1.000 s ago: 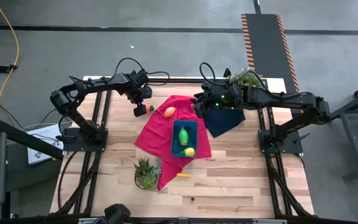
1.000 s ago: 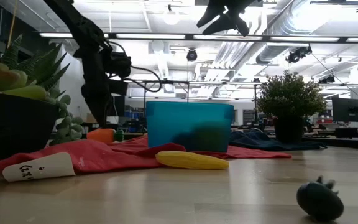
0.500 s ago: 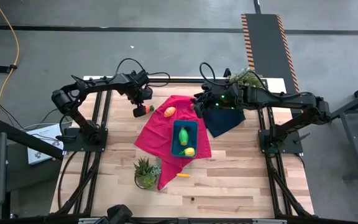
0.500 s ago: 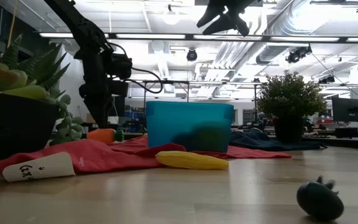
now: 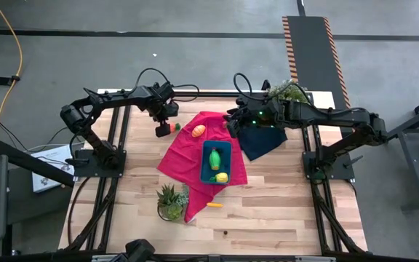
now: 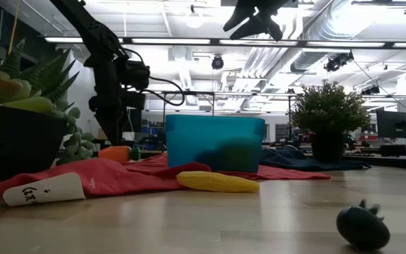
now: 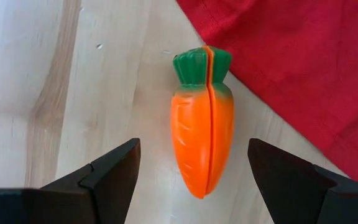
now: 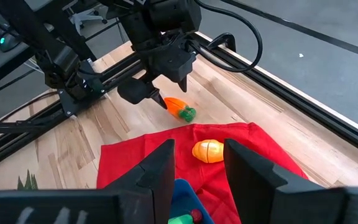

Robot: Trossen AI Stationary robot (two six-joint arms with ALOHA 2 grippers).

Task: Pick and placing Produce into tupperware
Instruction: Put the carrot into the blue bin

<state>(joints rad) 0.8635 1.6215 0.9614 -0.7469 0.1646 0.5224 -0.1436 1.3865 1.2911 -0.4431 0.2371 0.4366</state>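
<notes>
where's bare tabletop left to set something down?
Bare wood: the near strip past the potted plant and yellow piece, and the near right corner beyond the red cloth. Crowded: the far middle, with tub, navy cloth, carrot and both hands.

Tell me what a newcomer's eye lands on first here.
The red cloth mid-table, bearing the teal tupperware with green and yellow produce inside. Then the left tool, open over the orange carrot on bare wood beside the cloth.
</notes>
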